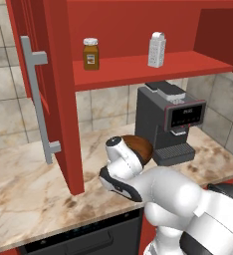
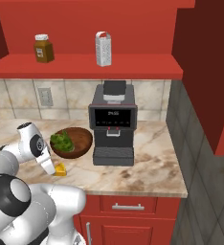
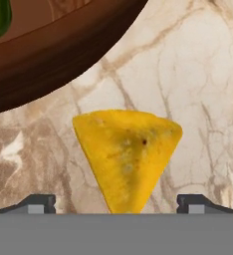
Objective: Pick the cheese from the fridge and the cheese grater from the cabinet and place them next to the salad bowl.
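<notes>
Now: cheese [image 3: 126, 157] on desk [image 2: 147, 167] just beside salad bowl [image 2: 72, 142]; gripper [image 3: 116, 203] open.
Wedge lies flat on the marble between the spread finger tips [image 3: 39, 203], touching neither, i.e. first item not yet grasped. Arm is folded low w/ hand pointing down over the wedge, near bowl rim. Cheese grater [image 2: 103, 49] stands upright on cabinet [image 1: 138, 67] shelf, beside a brown jar [image 1: 91, 54]; judged next to fetch after the cheese.

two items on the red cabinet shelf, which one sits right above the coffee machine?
The white-grey box grater, upright with a top handle, stands almost directly over the black coffee machine. The brown jar with a white lid stands further left along the shelf.
</notes>
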